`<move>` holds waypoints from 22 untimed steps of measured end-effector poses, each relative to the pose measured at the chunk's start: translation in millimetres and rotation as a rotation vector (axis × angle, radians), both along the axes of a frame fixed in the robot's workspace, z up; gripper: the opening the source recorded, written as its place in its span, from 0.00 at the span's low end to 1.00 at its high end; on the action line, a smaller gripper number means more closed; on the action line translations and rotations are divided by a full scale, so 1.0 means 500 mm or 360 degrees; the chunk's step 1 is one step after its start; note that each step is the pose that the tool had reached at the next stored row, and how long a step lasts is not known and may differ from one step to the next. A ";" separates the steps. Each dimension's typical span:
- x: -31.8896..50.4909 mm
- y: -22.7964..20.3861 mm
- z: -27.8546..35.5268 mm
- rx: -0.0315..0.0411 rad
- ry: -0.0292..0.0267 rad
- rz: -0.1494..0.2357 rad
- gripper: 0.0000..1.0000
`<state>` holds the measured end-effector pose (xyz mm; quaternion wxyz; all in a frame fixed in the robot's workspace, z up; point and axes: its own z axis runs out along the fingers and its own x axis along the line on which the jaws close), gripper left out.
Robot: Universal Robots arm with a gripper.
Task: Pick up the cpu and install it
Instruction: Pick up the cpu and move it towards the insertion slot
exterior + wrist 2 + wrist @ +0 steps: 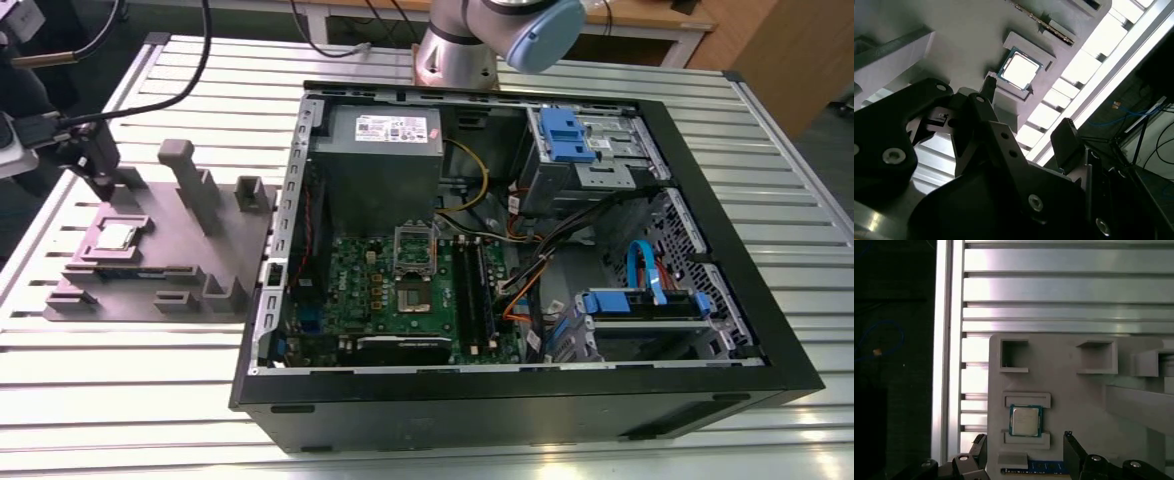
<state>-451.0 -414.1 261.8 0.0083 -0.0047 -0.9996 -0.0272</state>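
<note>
The cpu is a small square chip with a shiny silver top. It lies flat in a recess of the grey plastic tray at the exterior view's left. My gripper hangs just above the tray's far corner, a short way from the chip. In the first wrist view the cpu lies just beyond my gripper, whose two dark fingers stand open with nothing between them. The second wrist view shows the cpu past the open gripper. The green motherboard with its socket lies inside the open computer case.
The black computer case lies open on the slatted metal table, with drive bays, cables and a power supply inside. Upright grey posts rise from the tray beside my gripper. The arm's base stands behind the case.
</note>
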 end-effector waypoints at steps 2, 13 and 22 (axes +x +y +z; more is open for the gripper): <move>0.004 0.0000 -0.005 0.0000 -0.00001 -0.0008 0.71; 0.019 -0.0001 -0.043 0.0000 0.00090 -0.0013 0.71; 0.019 -0.0012 -0.070 -0.0022 0.00113 -0.0012 0.71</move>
